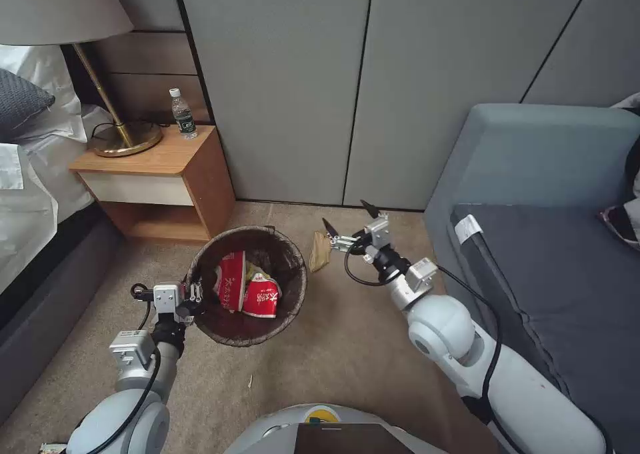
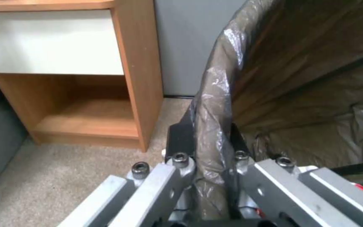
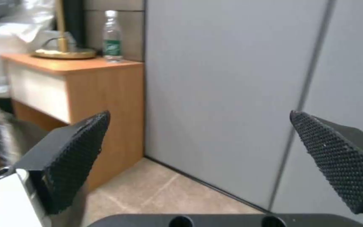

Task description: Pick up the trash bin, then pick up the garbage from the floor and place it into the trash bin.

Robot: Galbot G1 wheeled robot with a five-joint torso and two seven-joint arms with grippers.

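The trash bin [image 1: 227, 334], lined with a crinkled dark brown bag, is in the middle of the head view over the carpet. My left gripper [image 1: 194, 297] is shut on its near-left rim; the left wrist view shows the bag-covered rim [image 2: 211, 126] pinched between the two fingers [image 2: 181, 140]. Inside the bin lie red-and-white packets [image 1: 245, 293] and a bit of yellow wrapper [image 1: 257, 273]. A tan paper bag [image 1: 319, 250] lies on the floor just right of the bin. My right gripper [image 1: 349, 218] [image 3: 198, 142] hovers open just right of and above that bag.
A wooden nightstand [image 1: 160, 181] with a brass lamp [image 1: 123, 137] and a water bottle [image 1: 182, 114] stands behind the bin on the left. A bed [image 1: 33, 194] lies at far left, a grey sofa [image 1: 553, 241] at right, grey wall panels [image 1: 373, 81] behind.
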